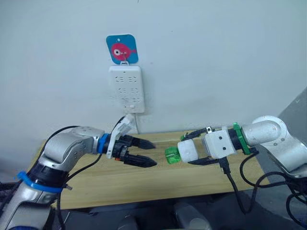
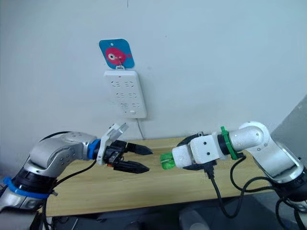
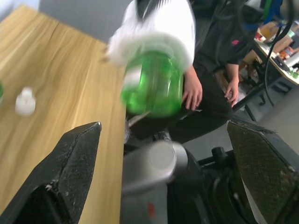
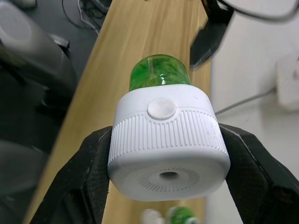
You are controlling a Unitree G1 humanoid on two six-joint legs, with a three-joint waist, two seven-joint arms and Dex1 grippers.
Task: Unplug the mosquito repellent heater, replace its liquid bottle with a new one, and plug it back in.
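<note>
R gripper [image 1: 192,154] clamps heater [image 4: 168,149], green bottle [image 4: 160,71] screwed in; L gripper [image 1: 144,153] wide, empty, facing bottle.

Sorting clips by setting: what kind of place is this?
Probably a robotics lab or test room: a wooden table against a bare wall, a wall-hung power strip, and a seated person beside cluttered desks.

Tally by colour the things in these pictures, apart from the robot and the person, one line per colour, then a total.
White: 3 - mosquito repellent heater, power strip, small cap on the table
Green: 2 - liquid bottle fitted in the heater, another bottle on the table
Blue and pink: 1 - wall hook plate
Wood: 1 - table
Total: 7
</note>
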